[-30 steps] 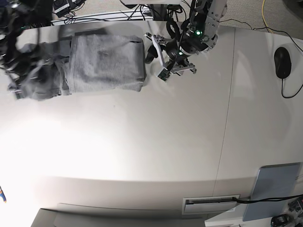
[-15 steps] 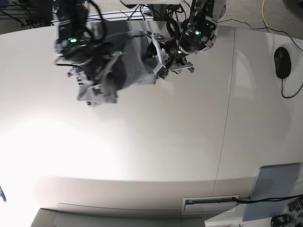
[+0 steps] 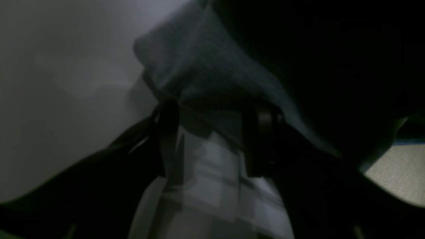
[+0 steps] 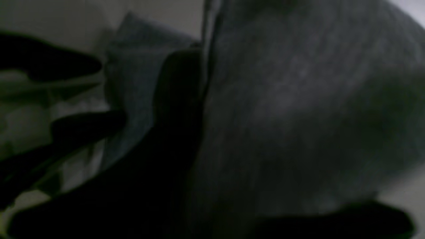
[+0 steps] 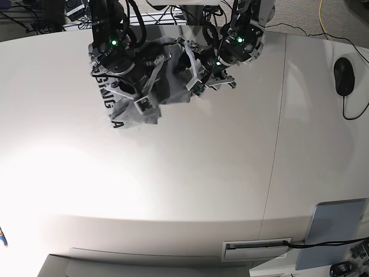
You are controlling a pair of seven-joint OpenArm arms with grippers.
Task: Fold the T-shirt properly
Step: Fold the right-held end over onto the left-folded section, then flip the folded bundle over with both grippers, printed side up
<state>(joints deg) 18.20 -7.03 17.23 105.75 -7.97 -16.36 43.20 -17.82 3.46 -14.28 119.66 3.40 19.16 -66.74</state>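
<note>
The heather-grey T-shirt (image 5: 173,95) lies bunched and folded at the back of the table, with black lettering (image 5: 109,101) showing on its left flap. My right gripper (image 5: 141,107) hangs over the shirt's front left part. In the right wrist view its fingers (image 4: 179,99) stand apart with grey T-shirt cloth (image 4: 298,99) filling the gap. My left gripper (image 5: 192,72) sits at the shirt's right edge, open. In the left wrist view a folded T-shirt edge (image 3: 199,66) lies just beyond its spread fingertips (image 3: 166,132).
A black mouse (image 5: 344,76) with its cable lies at the far right. A grey pad (image 5: 334,231) rests at the front right corner. Cables run along the table's back edge (image 5: 144,23). A seam (image 5: 277,144) crosses the white table top.
My right arm swept in from the far left, carrying the shirt's left part over the folded body, and its jaws have parted. Black lettering now shows. The left arm barely moved.
</note>
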